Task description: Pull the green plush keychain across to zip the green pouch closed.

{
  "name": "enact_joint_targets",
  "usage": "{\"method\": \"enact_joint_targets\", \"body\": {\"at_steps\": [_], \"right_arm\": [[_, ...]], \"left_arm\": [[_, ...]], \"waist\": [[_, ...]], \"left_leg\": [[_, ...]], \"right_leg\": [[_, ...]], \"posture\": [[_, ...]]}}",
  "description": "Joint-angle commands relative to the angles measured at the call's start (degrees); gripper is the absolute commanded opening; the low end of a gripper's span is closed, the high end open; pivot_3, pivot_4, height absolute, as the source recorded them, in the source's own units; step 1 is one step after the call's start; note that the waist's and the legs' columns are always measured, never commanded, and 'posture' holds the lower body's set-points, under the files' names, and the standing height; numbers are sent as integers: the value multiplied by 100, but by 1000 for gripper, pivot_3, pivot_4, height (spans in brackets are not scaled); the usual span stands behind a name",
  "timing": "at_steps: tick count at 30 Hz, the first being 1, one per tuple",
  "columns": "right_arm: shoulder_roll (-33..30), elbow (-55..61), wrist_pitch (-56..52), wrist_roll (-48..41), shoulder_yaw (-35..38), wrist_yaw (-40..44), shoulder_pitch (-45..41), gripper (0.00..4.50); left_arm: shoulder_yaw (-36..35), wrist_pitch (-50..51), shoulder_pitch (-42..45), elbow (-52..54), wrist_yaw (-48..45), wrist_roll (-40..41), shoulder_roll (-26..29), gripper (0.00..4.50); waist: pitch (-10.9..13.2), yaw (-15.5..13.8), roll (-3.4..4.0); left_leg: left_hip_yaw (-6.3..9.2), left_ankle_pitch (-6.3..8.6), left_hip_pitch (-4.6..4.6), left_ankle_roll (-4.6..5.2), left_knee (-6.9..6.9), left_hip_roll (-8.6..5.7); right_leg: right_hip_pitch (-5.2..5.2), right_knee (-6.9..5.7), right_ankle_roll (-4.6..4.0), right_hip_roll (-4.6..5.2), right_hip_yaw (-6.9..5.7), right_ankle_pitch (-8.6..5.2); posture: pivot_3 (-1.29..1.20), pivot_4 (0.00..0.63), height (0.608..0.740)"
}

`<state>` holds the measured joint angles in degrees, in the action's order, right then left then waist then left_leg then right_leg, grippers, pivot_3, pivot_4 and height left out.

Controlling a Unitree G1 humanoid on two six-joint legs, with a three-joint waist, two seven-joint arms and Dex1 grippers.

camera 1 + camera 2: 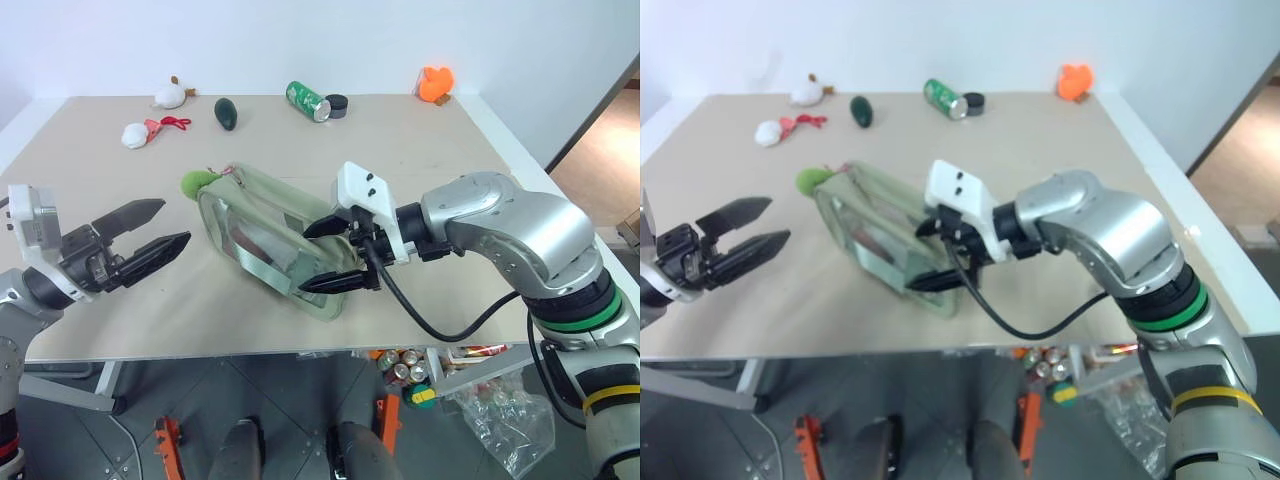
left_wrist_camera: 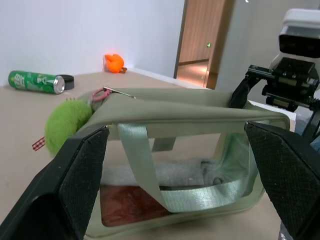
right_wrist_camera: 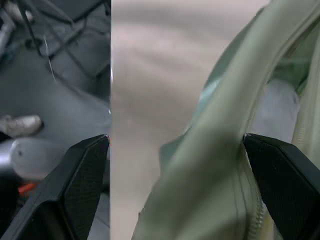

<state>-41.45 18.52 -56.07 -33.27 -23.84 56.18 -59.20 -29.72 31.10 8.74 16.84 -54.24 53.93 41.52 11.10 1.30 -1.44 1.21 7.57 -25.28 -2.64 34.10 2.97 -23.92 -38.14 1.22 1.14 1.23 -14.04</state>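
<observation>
The pouch [image 1: 275,240] lies mid-table [image 1: 480,180], the keychain [image 1: 198,182] touching its ten o'clock corner. The can [image 1: 307,100] lies beyond at twelve o'clock, well apart.

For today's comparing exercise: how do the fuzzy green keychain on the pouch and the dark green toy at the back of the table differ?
The keychain is bright lime and fuzzy; the toy is dark green and looks smooth. The keychain is tied to the end of the pouch; the toy lies alone, far from it, near the can. The keychain is a rounded blob; the toy is a longer oval. Both are small, green and rest on the table.
</observation>
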Motion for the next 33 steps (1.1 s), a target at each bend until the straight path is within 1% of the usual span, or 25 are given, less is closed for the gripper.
{"method": "enact_joint_targets", "body": {"at_steps": [1,4,5,6,7,8,10,11,13,17,18,22,26,32,33], "right_arm": [[-4,68,200,343,-3,73,-112,4443],[135,-70,281,499,21,48,-150,4443],[172,-107,324,538,39,38,-160,4211],[228,-169,364,571,82,-5,-184,3810],[253,-214,414,615,108,-18,-196,3636],[274,-244,449,662,128,-15,-199,3140],[265,-296,591,806,113,44,-176,2745],[258,-326,657,878,101,70,-159,2284],[244,-366,744,986,77,123,-134,1553],[200,-406,874,1154,52,262,-71,190],[183,-427,905,1190,54,299,-59,81],[-25,-588,1418,1495,70,563,10,81],[-284,-1004,2748,1823,357,938,134,81],[-558,-2096,4373,1757,891,1894,245,81],[-496,-2358,4656,1678,1019,2020,228,81]], "left_arm": [[-104,-167,-8,213,48,10,12,4500],[-96,-208,-15,214,77,11,-17,4500],[-90,-223,-18,220,86,11,-28,4500],[-84,-239,-17,220,94,11,-38,4500],[-77,-251,-18,225,105,13,-50,4500],[-72,-260,-19,229,113,15,-57,4500],[-61,-287,-15,223,127,12,-76,4500],[-53,-299,-9,211,133,10,-85,4500],[-37,-318,4,190,142,5,-93,4500],[2,-360,15,156,146,-16,-122,4500],[9,-365,20,145,148,-18,-129,4500],[25,-368,68,84,178,-9,-152,4500],[28,-377,73,53,174,-6,-164,4500],[40,-372,74,5,175,-1,-203,4500],[44,-366,79,2,183,3,-209,4500]], "waist": [[0,0,0],[0,0,0],[0,0,-1],[-1,0,-2],[-1,0,-2],[-1,1,-2],[-1,1,-2],[-1,0,-2],[-1,0,-2],[-1,1,-2],[-1,0,-2],[-1,0,-2],[0,-5,-3],[1,-1,-5],[2,-1,-6]], "left_leg": [[0,0,0,0,0,0],[-5,0,0,0,1,0],[-5,0,0,0,1,0],[-5,0,0,0,1,0],[-6,0,1,0,1,0],[-6,0,0,0,1,0],[-6,0,-1,0,1,0],[-6,0,-1,0,1,0],[-7,0,-1,0,1,0],[-7,0,-1,0,1,0],[-7,0,-1,0,1,0],[-8,0,-1,0,1,0],[-8,0,-2,-1,1,-2],[-12,0,-2,0,4,-3],[-11,0,-2,0,4,-2]], "right_leg": [[0,0,0,0,0,0],[-1,0,3,1,5,2],[-1,0,3,1,5,2],[-1,0,3,1,6,2],[-1,0,3,0,6,2],[-3,0,2,0,7,3],[-3,0,2,-1,7,4],[-3,0,2,-1,7,4],[-3,0,3,-1,7,4],[-3,0,3,-1,7,5],[-3,0,3,-1,8,5],[-4,0,4,-1,9,5],[-3,1,5,0,9,4],[-3,1,10,-2,14,7],[-3,1,13,-3,15,9]], "posture": [[0,150,740],[0,150,740],[0,150,740],[0,150,740],[0,150,740],[0,150,740],[0,150,740],[0,150,740],[0,150,740],[0,150,740],[0,150,740],[0,150,740],[0,150,740],[0,150,740],[0,150,740]]}}
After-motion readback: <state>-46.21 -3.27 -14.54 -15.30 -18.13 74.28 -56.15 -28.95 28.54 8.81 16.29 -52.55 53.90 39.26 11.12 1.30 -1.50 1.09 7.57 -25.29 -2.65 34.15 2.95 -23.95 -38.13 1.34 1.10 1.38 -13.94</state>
